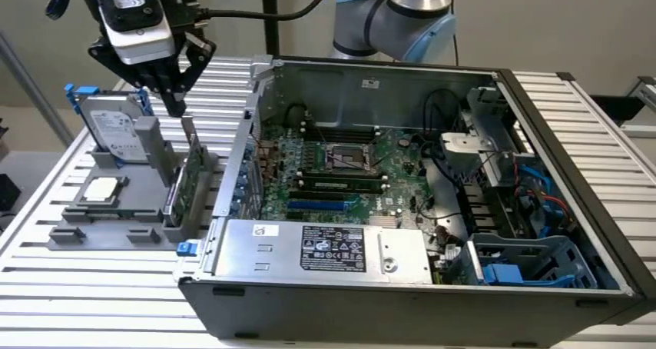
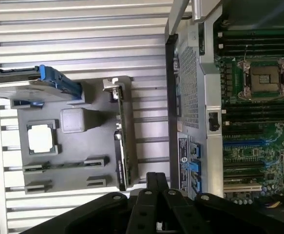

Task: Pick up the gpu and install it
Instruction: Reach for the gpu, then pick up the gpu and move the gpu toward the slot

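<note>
Tool [image 1: 177,105] upper left of exterior view, pinched narrow, empty, hovering just above gpu [image 1: 187,176]. Gpu upright on edge in gray holder [image 1: 113,230], lower left, beside open case [image 1: 410,295]. Pickup not yet done; blue slot [image 1: 323,205] vacant.

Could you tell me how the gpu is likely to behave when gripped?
The gpu stands on edge in the gray holder, thin and flat, so it is probably stiff and light. Its exposed board likely makes it fragile; a sideways push might tip it.
</note>
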